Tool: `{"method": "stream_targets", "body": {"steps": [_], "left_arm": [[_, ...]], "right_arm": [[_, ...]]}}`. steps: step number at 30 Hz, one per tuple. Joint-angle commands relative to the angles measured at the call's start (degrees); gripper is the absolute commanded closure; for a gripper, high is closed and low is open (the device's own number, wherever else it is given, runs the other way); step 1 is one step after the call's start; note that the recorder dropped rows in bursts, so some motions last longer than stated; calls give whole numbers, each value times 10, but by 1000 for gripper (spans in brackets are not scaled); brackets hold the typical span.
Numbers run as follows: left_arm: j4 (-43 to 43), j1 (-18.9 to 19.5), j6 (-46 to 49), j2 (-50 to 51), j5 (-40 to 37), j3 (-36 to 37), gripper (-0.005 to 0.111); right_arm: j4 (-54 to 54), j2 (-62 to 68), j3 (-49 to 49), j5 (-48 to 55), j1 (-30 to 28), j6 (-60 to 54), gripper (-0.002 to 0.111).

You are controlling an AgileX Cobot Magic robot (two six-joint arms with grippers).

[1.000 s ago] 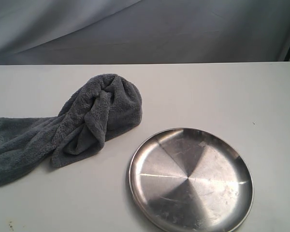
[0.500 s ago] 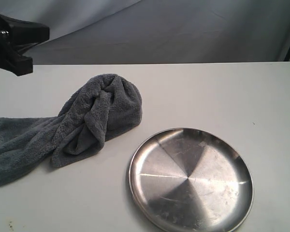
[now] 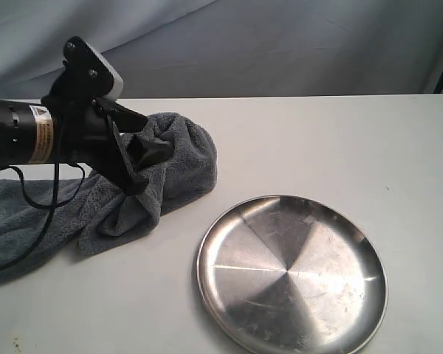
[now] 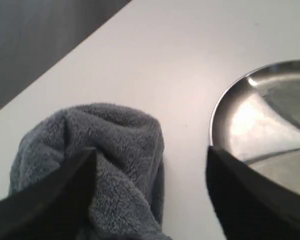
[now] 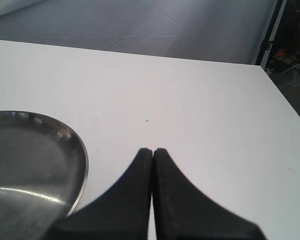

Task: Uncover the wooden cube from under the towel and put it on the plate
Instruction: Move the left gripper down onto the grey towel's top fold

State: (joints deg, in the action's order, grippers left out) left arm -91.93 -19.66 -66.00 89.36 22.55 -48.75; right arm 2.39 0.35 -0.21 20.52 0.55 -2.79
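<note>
The dark grey towel (image 3: 173,158) lies bunched at the left of the table, humped at its right end; it also fills the near part of the left wrist view (image 4: 115,150). The wooden cube is hidden. My left gripper (image 3: 146,164) hangs open over the towel's hump, its fingers spread wide to either side (image 4: 150,155). The silver plate (image 3: 292,276) lies flat and bare at the front right; its rim (image 4: 225,100) shows in the left wrist view. My right gripper (image 5: 153,150) is shut on nothing above the bare table, beside the plate's edge (image 5: 82,160).
The white table (image 3: 317,140) runs back to a grey cloth backdrop (image 3: 280,44). A tail of the towel (image 3: 22,221) trails off toward the left edge. Dark clutter (image 5: 290,65) stands beyond the table's corner in the right wrist view.
My left arm came in from the upper left and now reaches over the towel's hump with its fingers open. The towel and the plate have not moved.
</note>
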Motion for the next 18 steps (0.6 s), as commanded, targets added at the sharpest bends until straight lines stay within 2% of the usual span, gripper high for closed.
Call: {"method": "stream_targets", "body": {"steps": [1,3,11,13,16,18], "left_arm": [[61,-3,6,36,-62,-7,18],[86,-3,6,42,-74,-15,13],[96,-3,3,41,-75,-16,15],[103,-3,3,41,-76,-16,25],[129,-3,3,41,-80,-16,54],[134,-3,3,41,-80,-16,77]], "right_arm": [[-3,-3,2,-4,1,-2,108],[-3,-3,2,-4,1,-2,108],[-3,-3,2,-4,1,-2,108],[-3,-3,2,-4,1,-2,108],[-3,-3,2,-4,1,-2,108],[-3,-3,2,-4,1,-2,108]]}}
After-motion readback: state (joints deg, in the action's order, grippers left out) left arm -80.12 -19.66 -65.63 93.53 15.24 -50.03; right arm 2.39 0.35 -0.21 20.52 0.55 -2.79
